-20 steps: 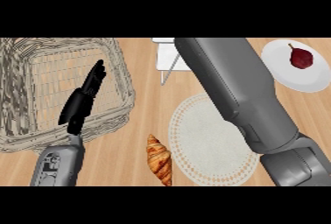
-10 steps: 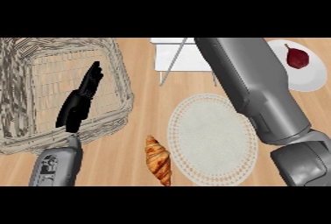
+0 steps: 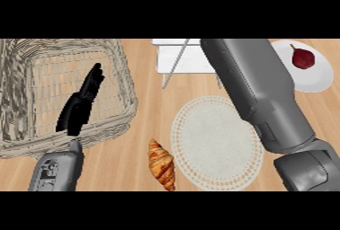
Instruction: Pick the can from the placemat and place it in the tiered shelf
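Countertop of light wood grain, seen steeply from above.

Upper left of the frame: large woven wicker basket, pale tan, with an open wire-like grid floor. Over its right half shows the black left hand, fingers straight and held together, pointing toward the frame's top; open, holding nothing. Its grey forearm enters at the lower left edge.

Centre: round cream placemat with a dotted lace border, lying flat on the counter; nothing stands on its visible part. Its right side is covered by the grey right forearm, which runs diagonally from the lower right corner up to the top centre. The right hand lies beyond the top edge, so its state cannot be told.

Lower centre: golden-brown croissant, lying just beside the placemat's left edge.

Top centre: white tiered shelf with thin metal legs, partly hidden by the right forearm.

Upper right: white round plate bearing a dark red pear-shaped fruit.

Can: not visible anywhere in the frame; its place cannot be told.
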Motion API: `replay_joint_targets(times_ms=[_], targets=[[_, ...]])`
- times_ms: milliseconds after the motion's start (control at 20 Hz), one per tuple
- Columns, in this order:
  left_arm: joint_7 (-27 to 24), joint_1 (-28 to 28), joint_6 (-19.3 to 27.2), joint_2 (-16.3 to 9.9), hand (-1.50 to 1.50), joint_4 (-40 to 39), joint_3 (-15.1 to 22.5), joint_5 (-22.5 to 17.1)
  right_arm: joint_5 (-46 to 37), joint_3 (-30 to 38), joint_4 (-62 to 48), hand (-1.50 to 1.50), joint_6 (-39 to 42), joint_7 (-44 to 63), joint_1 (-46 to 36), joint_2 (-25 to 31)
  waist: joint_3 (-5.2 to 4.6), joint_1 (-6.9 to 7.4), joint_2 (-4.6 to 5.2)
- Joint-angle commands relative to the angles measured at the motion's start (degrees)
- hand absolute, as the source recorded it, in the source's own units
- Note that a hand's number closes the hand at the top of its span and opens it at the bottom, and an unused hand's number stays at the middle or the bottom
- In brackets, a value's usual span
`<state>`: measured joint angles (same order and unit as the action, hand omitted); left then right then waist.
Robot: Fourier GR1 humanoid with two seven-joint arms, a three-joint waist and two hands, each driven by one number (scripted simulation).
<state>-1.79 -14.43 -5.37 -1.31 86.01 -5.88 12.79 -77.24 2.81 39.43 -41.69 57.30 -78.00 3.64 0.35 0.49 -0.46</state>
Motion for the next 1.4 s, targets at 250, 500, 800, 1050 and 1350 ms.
replay_joint_targets(times_ms=[250, 500, 800, 1050, 1350], targets=[[3.39, 1.62, -0.58, 0.7, 0.0, -3.32, 1.22, 0.81, 6.51, 2.46, 6.54, -1.5, 1.28, -1.67, -1.35, -2.02, -0.36, -0.24, 0.42], [2.64, 4.88, -1.4, 1.25, 0.0, -1.9, 1.7, 0.46, 8.76, 5.89, 9.94, -1.5, -1.82, -2.89, -4.54, 2.33, -0.36, 0.22, 0.4], [4.7, 4.12, -0.77, 0.76, 0.0, -1.09, 0.4, -0.13, 6.56, 9.75, 19.85, -1.5, -5.06, 1.37, -2.34, 4.02, -0.32, -1.29, -0.18], [3.68, 4.53, -0.09, -0.04, 0.0, -1.99, -1.08, -0.07, 3.9, 11.89, 31.12, -1.5, 4.8, 10.4, 1.29, 3.36, -0.33, -3.36, -0.87], [4.29, 7.81, -0.55, 0.41, 0.0, 0.0, -1.27, 0.16, 10.1, 13.76, 42.55, -1.5, 19.23, 11.42, 10.36, 5.92, -0.23, -5.34, -1.71]])
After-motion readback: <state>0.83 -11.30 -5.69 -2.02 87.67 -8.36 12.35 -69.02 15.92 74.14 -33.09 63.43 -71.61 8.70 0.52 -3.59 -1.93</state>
